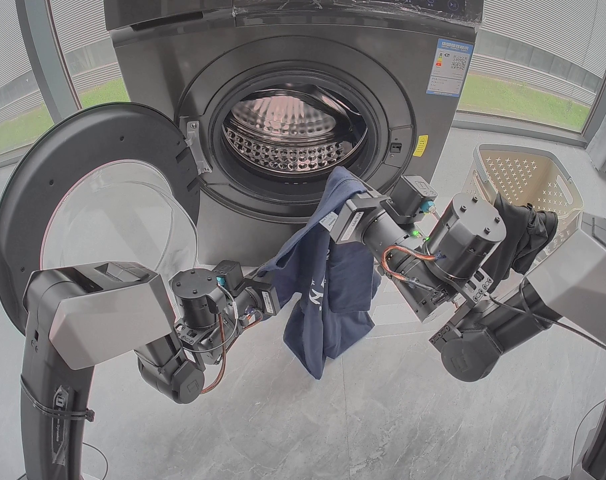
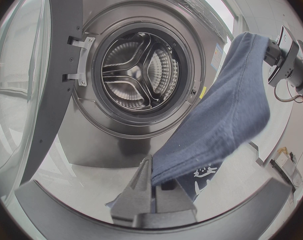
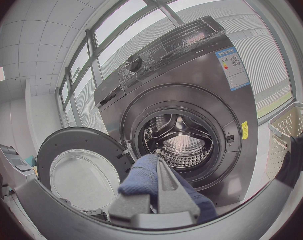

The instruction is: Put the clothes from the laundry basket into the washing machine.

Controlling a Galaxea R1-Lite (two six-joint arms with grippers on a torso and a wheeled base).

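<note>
A navy blue garment hangs between both arms in front of the washing machine, whose door stands swung open to the left. My right gripper is shut on the garment's top edge just below the drum opening. My left gripper is shut on a lower corner of the cloth. In the right wrist view the fingers pinch blue fabric before the bare drum. A black garment hangs over the beige laundry basket at the right.
The open door takes up the left side at gripper height. The basket stands on the grey tile floor right of the machine, behind my right arm. Glass walls curve behind the machine.
</note>
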